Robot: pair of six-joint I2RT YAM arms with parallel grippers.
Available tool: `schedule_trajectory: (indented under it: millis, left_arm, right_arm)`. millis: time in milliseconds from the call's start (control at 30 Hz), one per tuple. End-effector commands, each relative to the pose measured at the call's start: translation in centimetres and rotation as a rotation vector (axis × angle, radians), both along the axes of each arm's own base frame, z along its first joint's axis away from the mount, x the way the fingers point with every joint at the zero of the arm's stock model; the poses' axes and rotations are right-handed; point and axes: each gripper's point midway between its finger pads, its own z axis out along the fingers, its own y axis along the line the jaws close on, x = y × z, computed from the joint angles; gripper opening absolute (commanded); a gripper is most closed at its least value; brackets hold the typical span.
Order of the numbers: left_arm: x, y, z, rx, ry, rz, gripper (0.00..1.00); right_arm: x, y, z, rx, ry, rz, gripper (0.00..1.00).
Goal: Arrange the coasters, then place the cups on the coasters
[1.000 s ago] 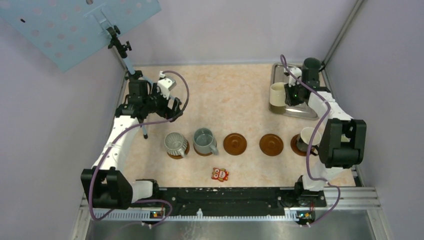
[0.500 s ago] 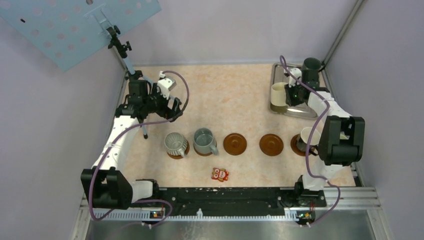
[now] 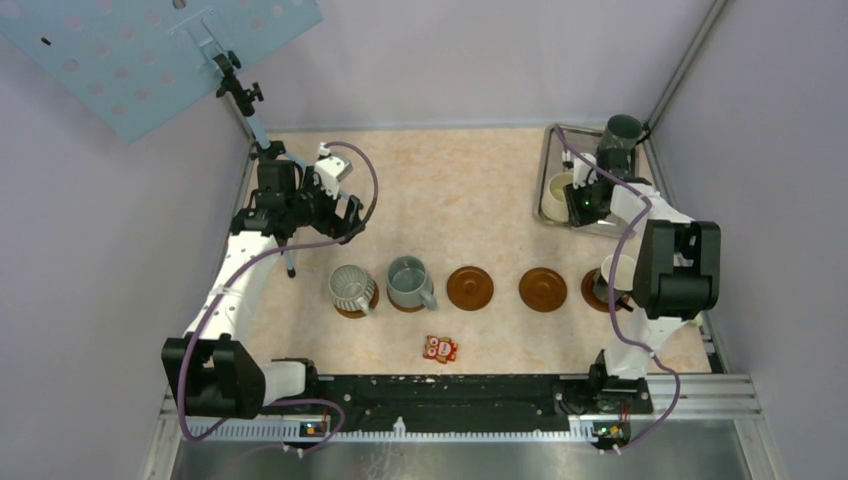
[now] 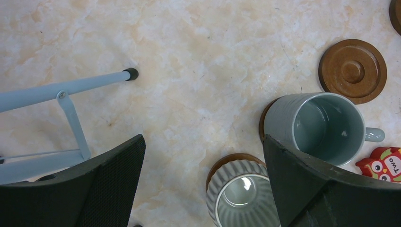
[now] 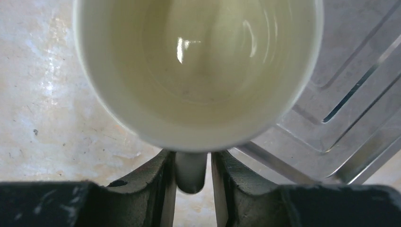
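Note:
A cream cup (image 3: 555,195) stands at the left edge of the metal tray (image 3: 612,226), with a dark green cup (image 3: 622,135) behind it. My right gripper (image 3: 577,202) straddles the cream cup's handle (image 5: 190,172). In the right wrist view the right gripper (image 5: 191,161) is narrowly open, with a thin gap beside the handle under the cup (image 5: 198,71). A ribbed grey cup (image 3: 350,287), a blue-grey cup (image 3: 407,282) and a cream cup (image 3: 615,272) stand on coasters. Two coasters (image 3: 470,288) (image 3: 543,290) lie bare. My left gripper (image 3: 335,215) hangs wide open and holds nothing.
A red-and-white packet (image 3: 440,348) lies in front of the row. A tripod leg (image 3: 288,258) stands by the left arm and shows in the left wrist view as a pale bar (image 4: 71,87). Purple walls close in three sides.
The cream cup went from tilted and lifted over the tray to upright at the tray's left edge. The right fingers have parted slightly from its handle. The left arm has not moved.

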Motion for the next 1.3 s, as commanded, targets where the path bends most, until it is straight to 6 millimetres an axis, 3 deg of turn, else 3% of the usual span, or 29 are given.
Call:
schedule_trajectory:
  millis: [0,133,300,533,667,833,867,1000,1267]
  left_arm:
    - [0.3,0.0,0.6,-0.001,-0.032,0.004,0.99]
    - [0.4,0.0,0.7,0.005,-0.036,0.005,0.99]
    - [0.4,0.0,0.6,0.004,-0.030,0.004,0.99]
    - [0.3,0.0,0.6,-0.006,-0.023,0.011,0.99]
    - [0.3,0.0,0.7,-0.006,-0.023,0.016,0.99]
    - [0.2,0.1,0.8,-0.005,-0.023,0.018,0.99]
    - [0.2,0.1,0.8,-0.004,-0.022,0.019,0.99]
    - [-0.1,0.1,0.8,0.000,-0.023,0.015,0.99]
    - [-0.8,0.1,0.8,0.003,-0.028,0.003,0.99]
  right_arm:
    - [-0.1,-0.2,-0.7,-0.001,0.015,-0.022,0.34]
    - [0.7,-0.4,0.0,-0.001,-0.015,-0.047,0.41]
    - [2.1,-0.6,1.5,-0.002,-0.091,-0.072,0.41]
    - [3.0,-0.8,1.9,-0.002,-0.111,-0.098,0.40]
    - [3.0,-0.8,1.6,0.003,-0.102,-0.100,0.32]
    - [3.2,-0.8,2.1,0.003,-0.119,-0.099,0.00]
    - [3.1,-0.8,2.4,0.004,-0.126,-0.099,0.00]
    - [3.2,-0.7,4.2,0.013,-0.190,-0.105,0.00]
    - [3.4,0.2,10.1,0.084,-0.386,-0.120,0.00]
